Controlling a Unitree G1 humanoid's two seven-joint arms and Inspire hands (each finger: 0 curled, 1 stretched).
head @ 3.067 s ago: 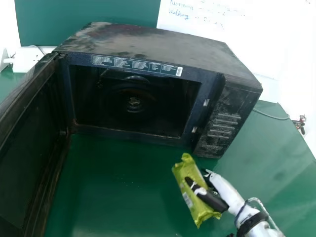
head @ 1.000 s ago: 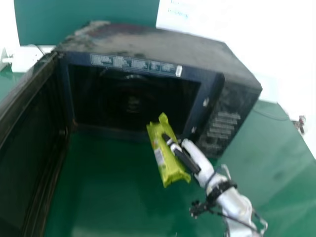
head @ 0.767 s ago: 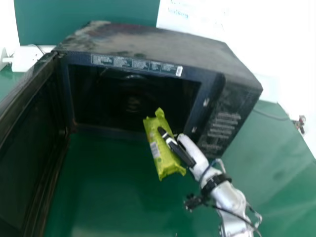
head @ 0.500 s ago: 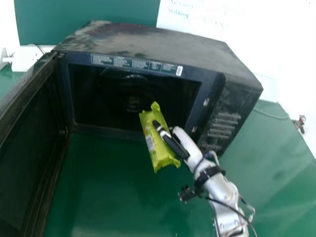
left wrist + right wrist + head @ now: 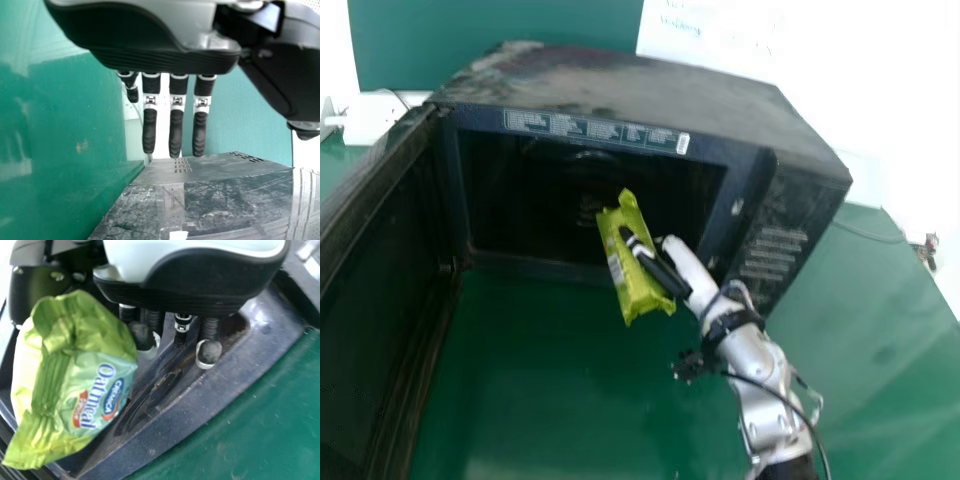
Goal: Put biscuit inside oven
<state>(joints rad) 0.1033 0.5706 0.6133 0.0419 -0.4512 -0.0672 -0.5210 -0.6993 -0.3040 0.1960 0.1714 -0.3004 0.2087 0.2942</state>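
The robot's right hand (image 5: 665,276) is closing its thumb and fingers around 1 biscuit packet (image 5: 628,285), partly hiding the wrapper; in the right wrist view, the palm and packet are covering parts of the fingers. The packet is sitting in the hand's grip at the oven (image 5: 640,85) opening, tilting, and its overlap is making it hard to tell whether its far end is crossing the sill. Beyond the hand, the cavity (image 5: 530,200) is sinking into shadow. The open door (image 5: 380,300), to the hand's left, is running out of view. The wrapper is showing glossy green creases and crimped ends; the boxy oven is wearing a dusty, smudged black shell. Smooth green tabletop (image 5: 550,380) is stretching below the hand. The left hand (image 5: 150,60) is hanging open, fingers extending straight, near a streaked, vented casing (image 5: 200,200).
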